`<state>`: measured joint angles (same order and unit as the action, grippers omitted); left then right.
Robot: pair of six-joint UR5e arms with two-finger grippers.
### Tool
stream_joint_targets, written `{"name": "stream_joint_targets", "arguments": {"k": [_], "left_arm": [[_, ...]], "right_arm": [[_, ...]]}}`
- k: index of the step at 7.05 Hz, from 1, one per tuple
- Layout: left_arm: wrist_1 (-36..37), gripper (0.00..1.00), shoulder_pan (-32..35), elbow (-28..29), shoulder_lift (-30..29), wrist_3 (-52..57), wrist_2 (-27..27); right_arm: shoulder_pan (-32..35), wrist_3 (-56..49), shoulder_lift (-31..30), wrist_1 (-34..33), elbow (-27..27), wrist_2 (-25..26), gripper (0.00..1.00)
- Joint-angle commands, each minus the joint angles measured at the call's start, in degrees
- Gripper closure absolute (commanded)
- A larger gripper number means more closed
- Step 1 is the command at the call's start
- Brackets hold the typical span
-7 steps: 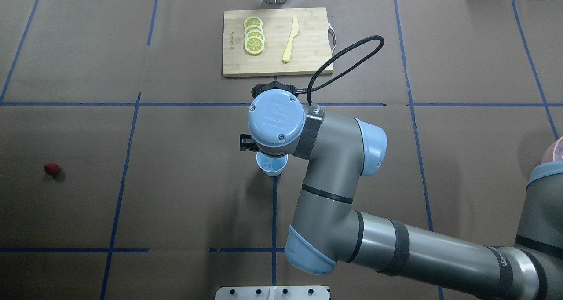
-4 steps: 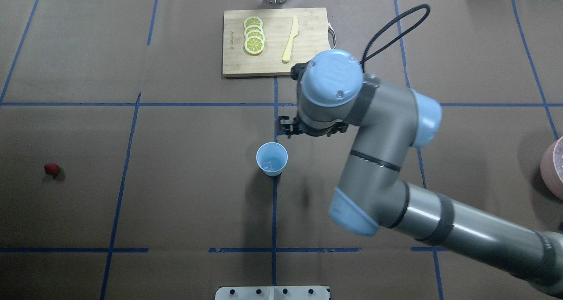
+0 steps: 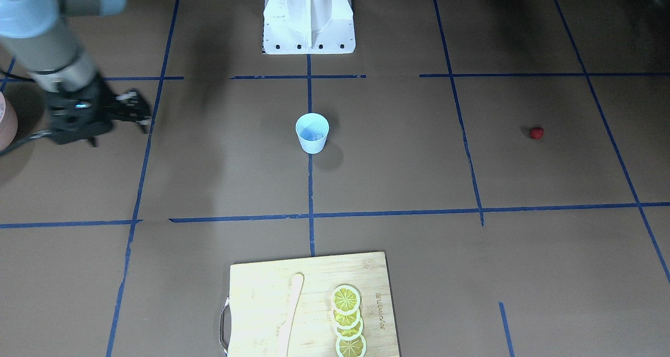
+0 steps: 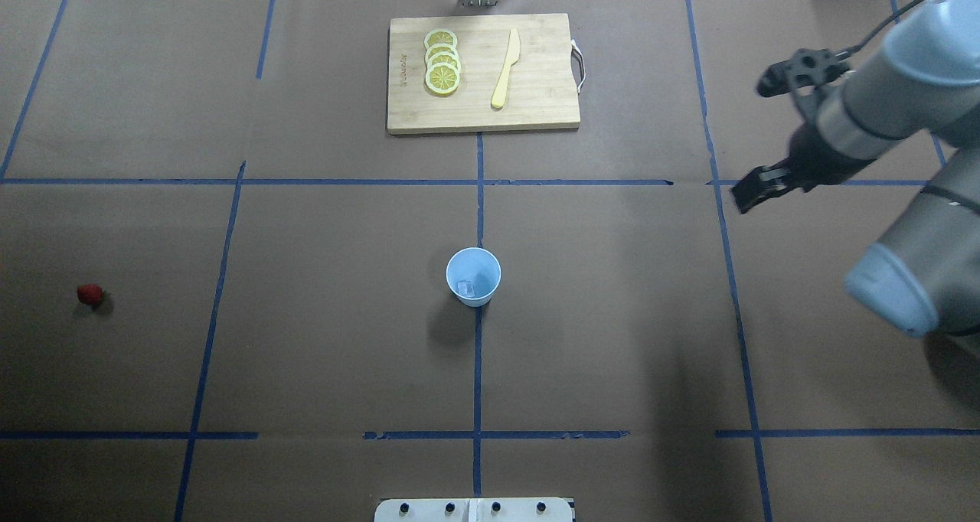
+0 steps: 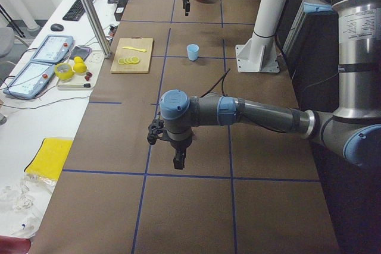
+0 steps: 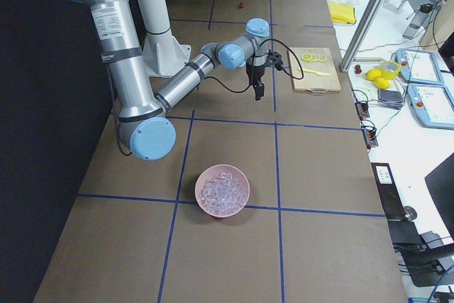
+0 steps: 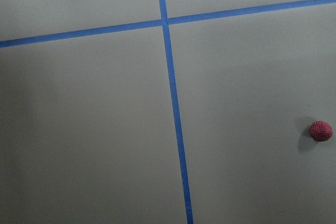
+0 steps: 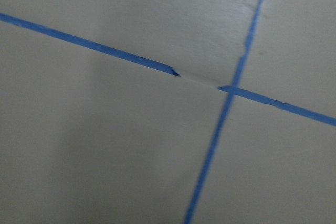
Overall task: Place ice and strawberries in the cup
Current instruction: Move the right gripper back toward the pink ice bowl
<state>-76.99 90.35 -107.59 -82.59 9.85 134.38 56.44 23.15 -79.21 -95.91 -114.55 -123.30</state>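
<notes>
Gone from above the small light-blue tapered plastic cup (image 4: pixel 474 276), the right gripper (image 4: pixel 754 189). A second ago directly over the cup's mouth. A little later drawn back towards the near right corner of the rectangular bamboo cutting board (image 4: pixel 482 116). Now carried well off to the table's right side, past the long blue tape line, hanging over bare brown paper. Fingers apart, to judge by the front view, with nothing between them.

Cup in the same spot as before, upright at the middle of the table on a tape line. One small clear ice cube (image 4: pixel 465 286) lying on its bottom. More clear ice (image 6: pixel 222 189) heaped in the round pink bowl (image 6: pixel 222 213) towards the table's right end; glimpsed earlier at the overhead view's right edge, now hidden there behind the arm.

Tiny red roundish strawberry (image 4: pixel 90 294) unmoved, alone on the paper far out on the left side, well apart from the cup.

Left gripper (image 5: pixel 178 160) hanging tips-down over the table in the left side view. Impossible to tell there whether open or closed, or holding anything.

Board as before at the far edge, bearing an overlapping row of yellow lemon slices (image 4: pixel 442 64) and, near them, a pale yellow plastic knife (image 4: pixel 505 70).
</notes>
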Motion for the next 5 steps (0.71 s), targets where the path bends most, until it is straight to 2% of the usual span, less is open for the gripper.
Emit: {"name": "stream_joint_targets", "arguments": {"k": [1,3,5], "left_arm": [[0.00,0.00,0.00,-0.26,0.06,0.00,0.00],[0.00,0.00,0.00,-0.26,-0.02,0.00,0.00],[0.00,0.00,0.00,-0.17,0.06,0.00,0.00]], "right_arm": [[16.27,-26.29,-12.23,-0.06,-0.24,-9.56,0.02],[21.77,-40.31,-18.93,0.02,1.07,-9.42,0.02],[22.05,-42.31,-19.93,0.37,2.83,-9.07,0.02]]}}
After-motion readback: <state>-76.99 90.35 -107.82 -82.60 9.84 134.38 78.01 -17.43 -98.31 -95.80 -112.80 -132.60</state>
